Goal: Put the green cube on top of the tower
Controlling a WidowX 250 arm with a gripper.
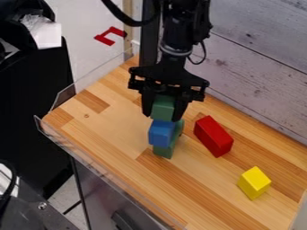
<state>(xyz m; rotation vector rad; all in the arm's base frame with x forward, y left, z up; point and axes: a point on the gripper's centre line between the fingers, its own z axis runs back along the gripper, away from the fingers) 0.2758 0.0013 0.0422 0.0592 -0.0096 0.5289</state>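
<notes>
green cube (163,107), 1 item: held up at the top of the tower, over the blue block (160,133), which in turn sat against and above a lower green piece (162,151). whether the cube's underside touched the blue block or hung just clear of it could not be told.

progress: picking up, done; carrying to the tower, done, by the look of it. remaining, as judged: 1 settling of the cube if any gap was left, 1 release, 1 withdrawal upward. the task stood near its end but unfinished, since the grip was on.

pincer (162,112), black, 2 fingers: clamped on the green cube, pointing down. the cube lay between the fingers, 1 to each side, with its front face exposed and its lower edge near the fingertips. the blue block was below them.
</notes>
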